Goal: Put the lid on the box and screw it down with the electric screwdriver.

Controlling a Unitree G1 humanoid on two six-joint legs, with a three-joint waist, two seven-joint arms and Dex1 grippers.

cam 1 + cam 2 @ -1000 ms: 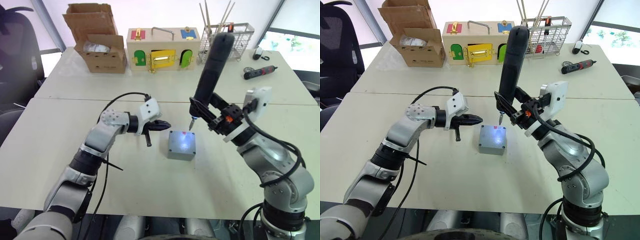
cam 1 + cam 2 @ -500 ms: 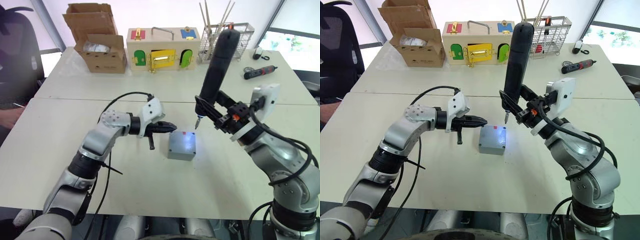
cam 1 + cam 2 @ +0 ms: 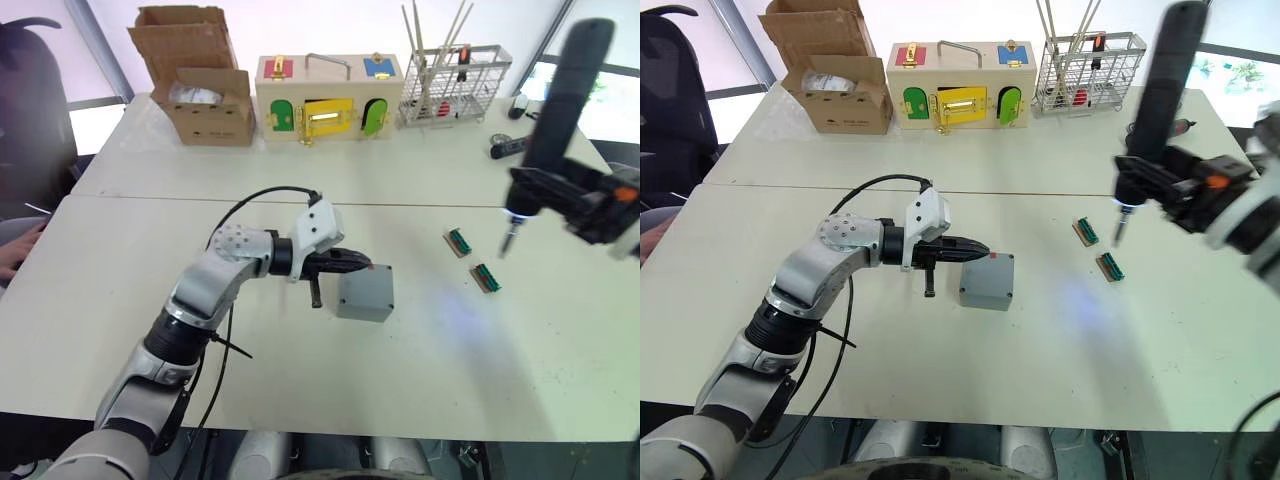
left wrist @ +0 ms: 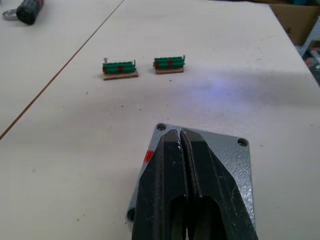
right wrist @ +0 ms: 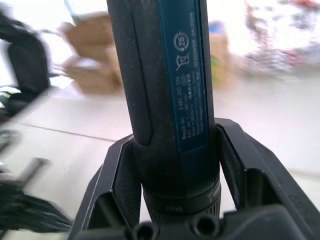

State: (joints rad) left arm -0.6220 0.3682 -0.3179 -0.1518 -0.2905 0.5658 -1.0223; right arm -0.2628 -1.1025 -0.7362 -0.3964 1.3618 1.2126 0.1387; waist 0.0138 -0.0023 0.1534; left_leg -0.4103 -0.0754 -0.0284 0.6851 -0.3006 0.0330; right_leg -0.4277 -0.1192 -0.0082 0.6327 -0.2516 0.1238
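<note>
The grey box (image 3: 362,298) sits mid-table with the lid (image 4: 225,155) on top, screw holes showing at its corners. A small red mark (image 4: 148,156) shows on the box's lid. My left gripper (image 3: 350,265) is shut with nothing in it, and its fingers (image 4: 170,165) lie low across the lid from the left; I cannot tell whether they touch it. Far off to the right, my right gripper (image 3: 535,190) is shut on the electric screwdriver (image 3: 562,110), held upright high above the table. Its bit (image 3: 508,240) points down.
Two small green terminal blocks (image 3: 458,241) (image 3: 486,277) lie on the table right of the box, under the bit. Along the back stand a cardboard box (image 3: 200,95), a wooden box with coloured doors (image 3: 325,95) and a wire rack (image 3: 455,80). A small screwdriver (image 3: 503,149) lies back right.
My right arm has swung far right and up with the electric screwdriver, away from the box. My left gripper has slid right, over the lid.
</note>
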